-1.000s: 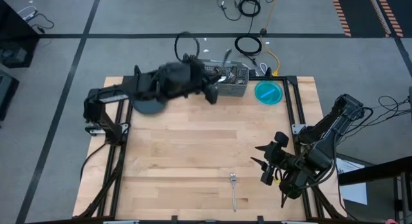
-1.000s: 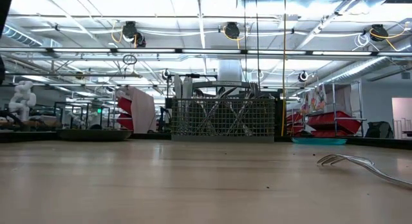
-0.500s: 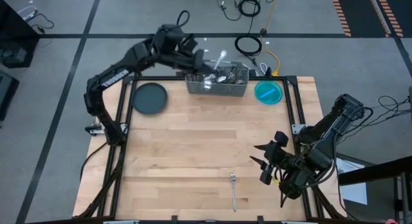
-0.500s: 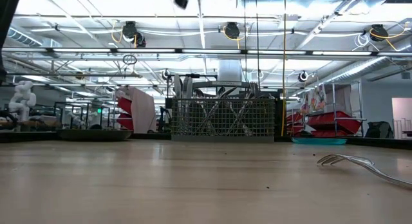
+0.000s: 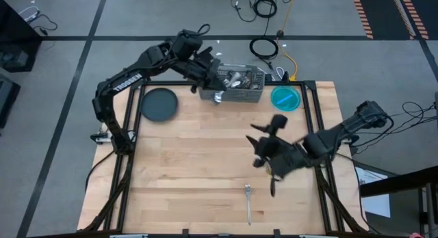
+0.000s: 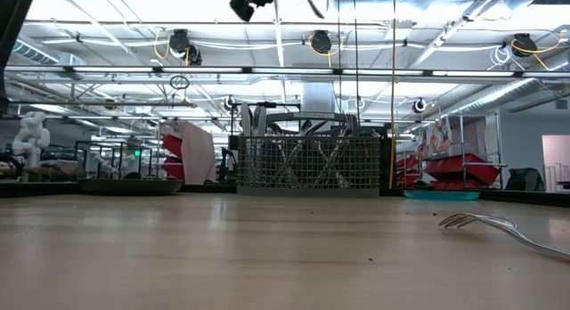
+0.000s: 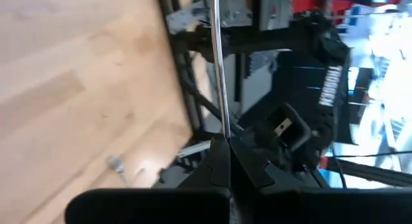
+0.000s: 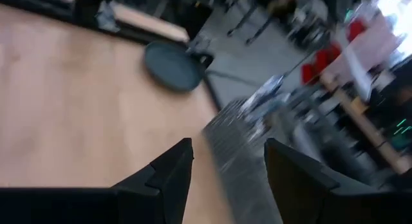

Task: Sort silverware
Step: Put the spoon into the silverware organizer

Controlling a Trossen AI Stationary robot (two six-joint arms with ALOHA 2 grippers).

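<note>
Below and just ahead of the right gripper (image 5: 263, 143), jaws apart and empty | fork (image 5: 248, 201) was seen, lengthwise toward table's near edge | left gripper (image 5: 212, 84) was clamped on a utensil (image 7: 217, 63), farther off

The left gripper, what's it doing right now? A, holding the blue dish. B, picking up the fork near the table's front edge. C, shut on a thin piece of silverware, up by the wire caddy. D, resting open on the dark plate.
C: in the left wrist view the left gripper is shut on a slim silver utensil, and the high view puts it beside the wire caddy.
</note>
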